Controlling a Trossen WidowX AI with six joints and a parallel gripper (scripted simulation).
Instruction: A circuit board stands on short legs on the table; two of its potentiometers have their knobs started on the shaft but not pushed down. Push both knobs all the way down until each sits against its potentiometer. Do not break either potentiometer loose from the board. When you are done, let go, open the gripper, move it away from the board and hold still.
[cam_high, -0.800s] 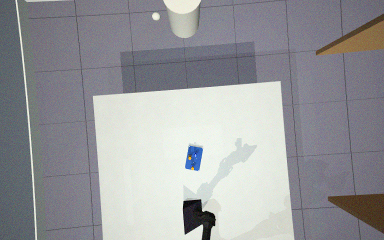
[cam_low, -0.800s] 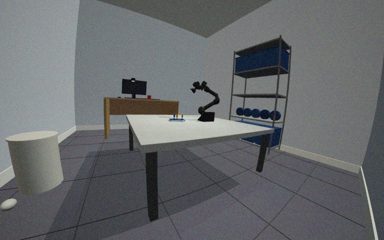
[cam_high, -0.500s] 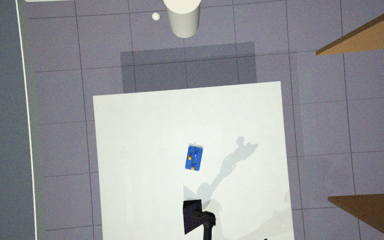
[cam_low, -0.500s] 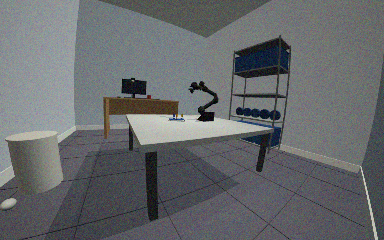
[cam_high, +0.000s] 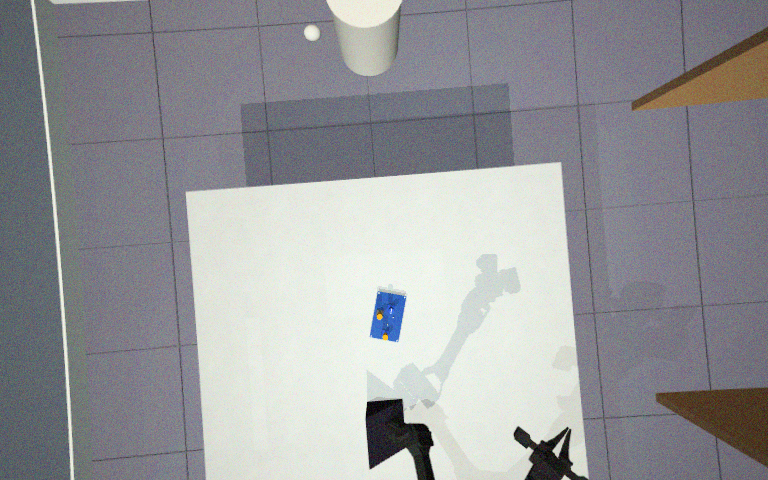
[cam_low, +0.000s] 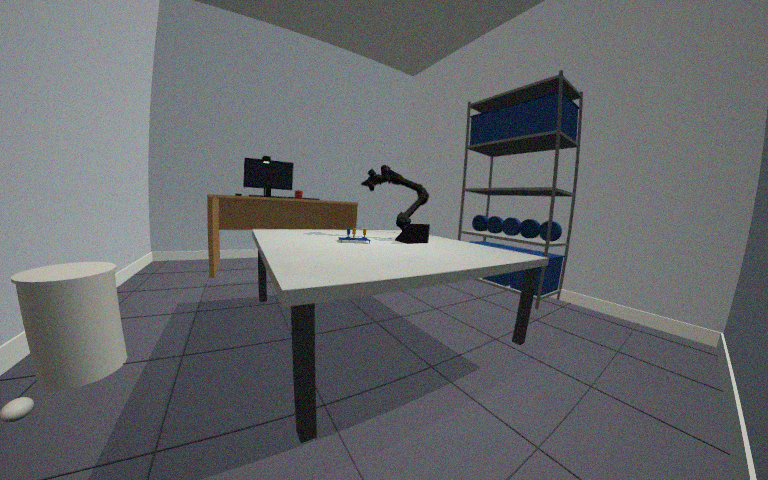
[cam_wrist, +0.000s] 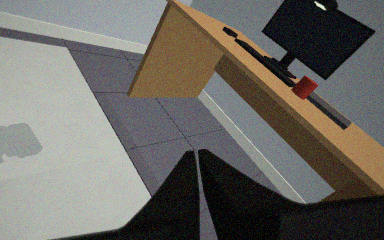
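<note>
The blue circuit board (cam_high: 398, 320) (cam_low: 355, 239) stands on short legs on the white table (cam_high: 283, 283) (cam_low: 396, 263). An orange knob (cam_high: 379, 316) is near the board's left edge in the top view, and a second orange knob (cam_high: 385, 337) is at its lower end. A blue knob (cam_high: 391, 310) (cam_low: 348, 232) stands beside them. How far each knob sits down is too small to tell. My gripper (cam_high: 567, 431) (cam_low: 363, 183) (cam_wrist: 196, 158) is shut and empty, high above the table and well away from the board. The board is not in the wrist view.
The arm's black base (cam_high: 385, 433) (cam_low: 414, 233) stands on the table near the board. A wooden desk (cam_low: 283, 213) (cam_wrist: 175, 60) with a monitor (cam_low: 268, 173) (cam_wrist: 320, 37) and red cup (cam_low: 298, 194) (cam_wrist: 305, 87) stands beyond. A shelf rack (cam_low: 557, 141) is behind the arm.
</note>
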